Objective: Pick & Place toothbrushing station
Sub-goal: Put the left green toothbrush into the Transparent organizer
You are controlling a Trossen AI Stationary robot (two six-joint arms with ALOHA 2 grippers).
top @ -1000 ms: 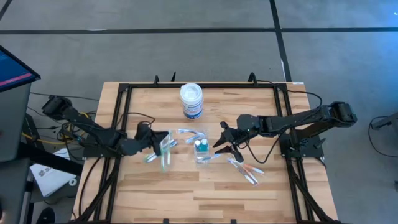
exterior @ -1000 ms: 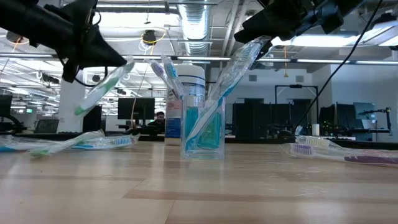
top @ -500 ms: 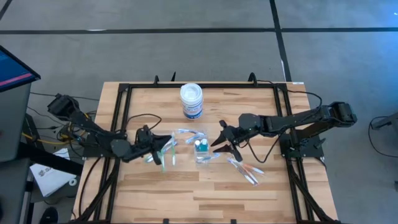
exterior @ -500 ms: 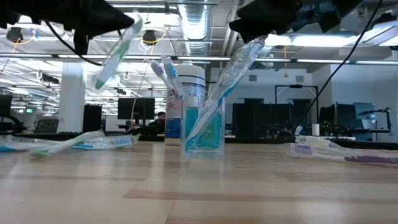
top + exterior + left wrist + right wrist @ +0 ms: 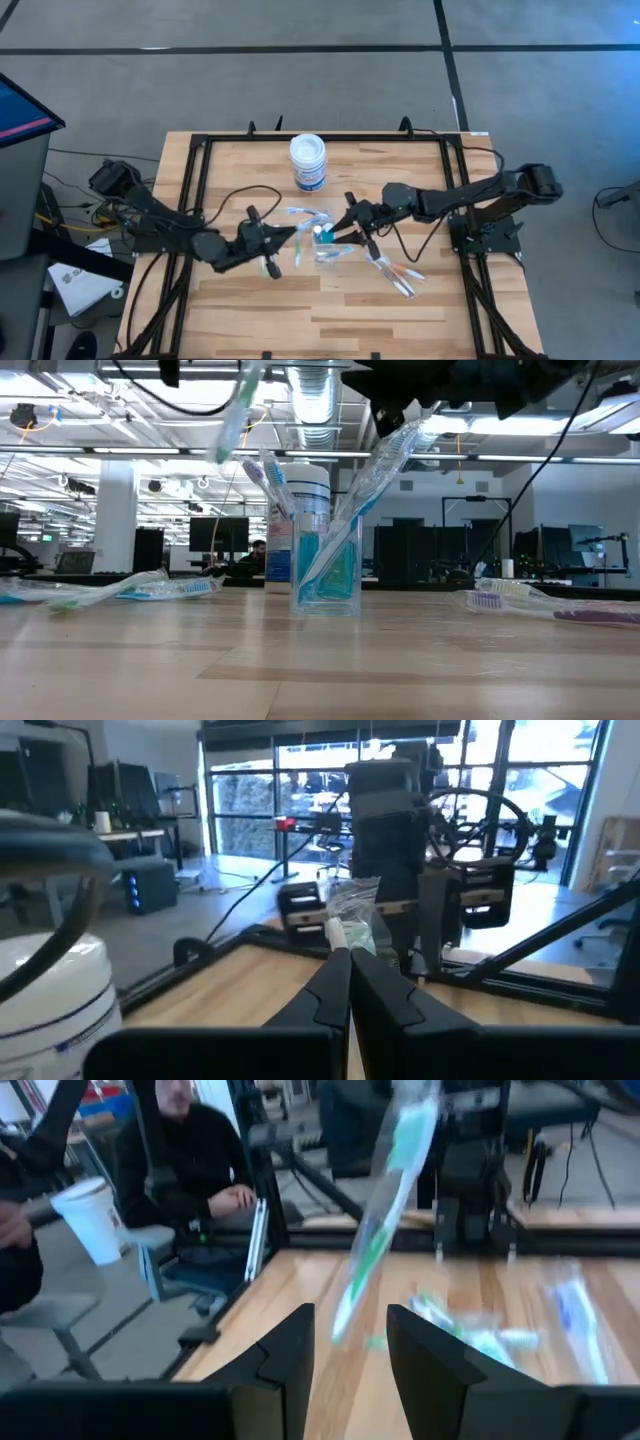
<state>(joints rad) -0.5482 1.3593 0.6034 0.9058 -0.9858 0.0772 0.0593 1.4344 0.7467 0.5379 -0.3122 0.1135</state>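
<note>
The clear plastic cup (image 5: 326, 245) stands at mid-table (image 5: 326, 572) with several toothbrushes leaning in it and a small blue, white-capped tube (image 5: 320, 232). My left gripper (image 5: 287, 238) is just left of the cup, shut on a green wrapped toothbrush (image 5: 238, 415), which is raised in the air. That toothbrush also shows in the right wrist view (image 5: 385, 1210). My right gripper (image 5: 346, 224) is open and empty, just right of and above the cup, over the brush heads (image 5: 402, 435). More toothbrushes lie flat on the table (image 5: 396, 273). My left gripper pinches the green toothbrush's wrapped end (image 5: 338, 932) between its two shut fingers. The fingers reach in level from the table's left. The toothbrush is lifted clear of the table and hangs tilted, its lower end (image 5: 224, 452) toward the table's left.
A white round jar with a blue label (image 5: 308, 162) stands behind the cup toward the far edge. Loose toothbrushes lie at the left (image 5: 110, 590) and at the right (image 5: 530, 600). A person sits beyond the table (image 5: 185, 1160).
My left gripper has gone up and toward the table's right, closer to the cup, carrying the green toothbrush, which now hangs steeper. My right gripper has shifted a little toward the table's left, over the cup.
</note>
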